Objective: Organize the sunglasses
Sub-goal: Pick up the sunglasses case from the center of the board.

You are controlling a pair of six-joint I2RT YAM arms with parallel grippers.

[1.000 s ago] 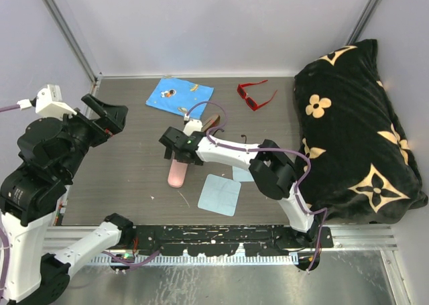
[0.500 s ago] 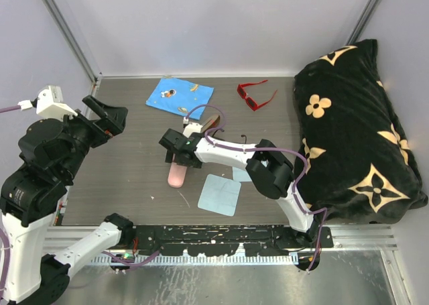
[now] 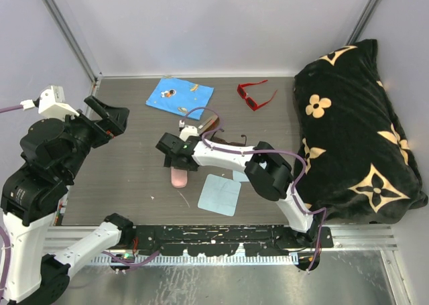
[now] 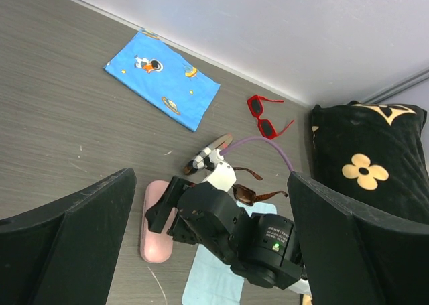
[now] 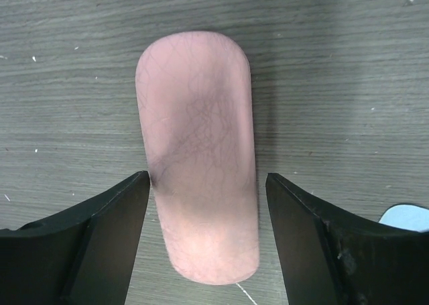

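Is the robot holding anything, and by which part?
Nothing is held yet. The right gripper straddles the pink oval glasses case across its width, jaws open, a gap showing on one side. The left gripper hangs open and empty.

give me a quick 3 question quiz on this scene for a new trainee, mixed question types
1. True or false: the red sunglasses lie on the black cushion.
2. What sits between the fingers of the right claw? A) blue cloth B) pink case C) brown sunglasses
3. Fill in: the left claw stands ___, holding nothing.

Key: 1 false, they lie on the table near the back wall; 2 B; 3 open.
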